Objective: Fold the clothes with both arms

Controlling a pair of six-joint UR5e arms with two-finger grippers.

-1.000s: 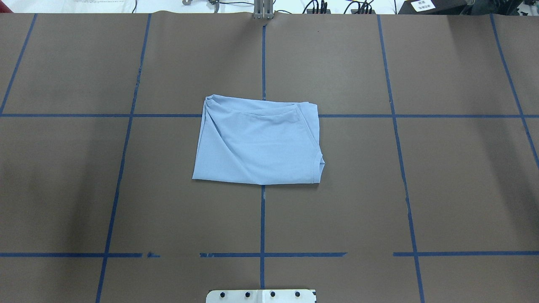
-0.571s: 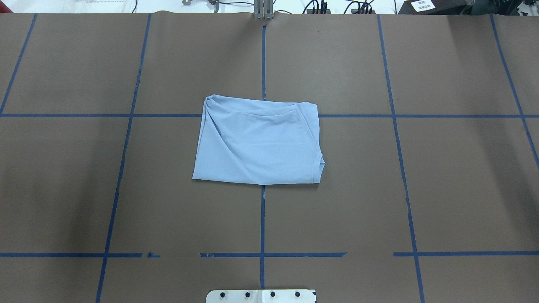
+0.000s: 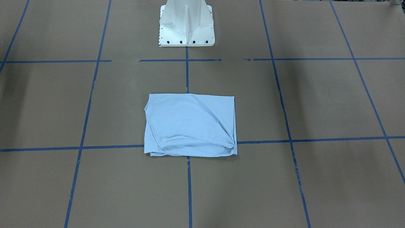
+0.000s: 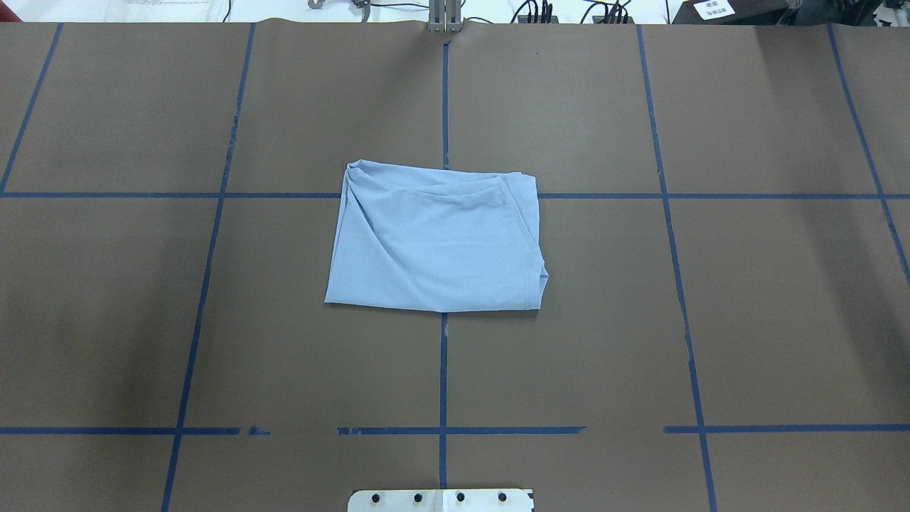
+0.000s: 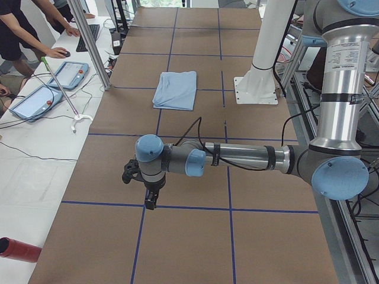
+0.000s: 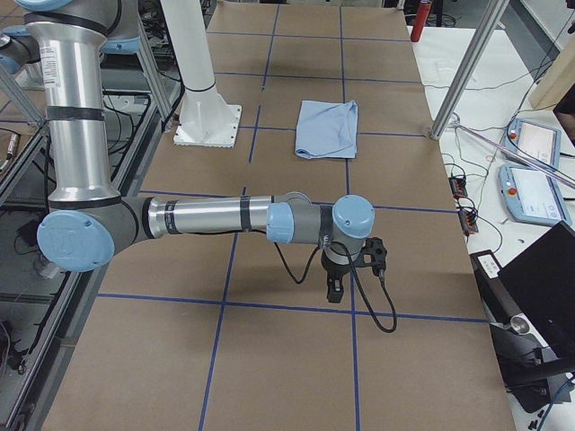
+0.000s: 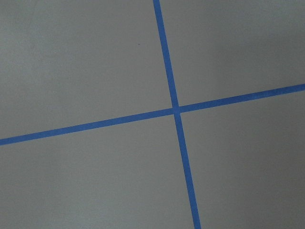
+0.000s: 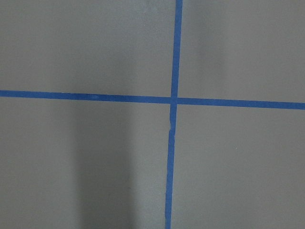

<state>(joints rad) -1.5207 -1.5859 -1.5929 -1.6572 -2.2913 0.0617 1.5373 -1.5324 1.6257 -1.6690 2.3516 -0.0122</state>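
Left gripper [image 5: 151, 200] and right gripper [image 6: 335, 289], whether parted or closed I cannot tell, hang at opposite table [image 4: 142, 320] ends, seemingly parked away from the folded T-shirt [image 4: 434, 238] lying mid-table.

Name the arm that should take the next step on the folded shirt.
Left, marginally. The left gripper and right gripper both hang far from the T-shirt; its only bunched corner lies on the robot's left side.
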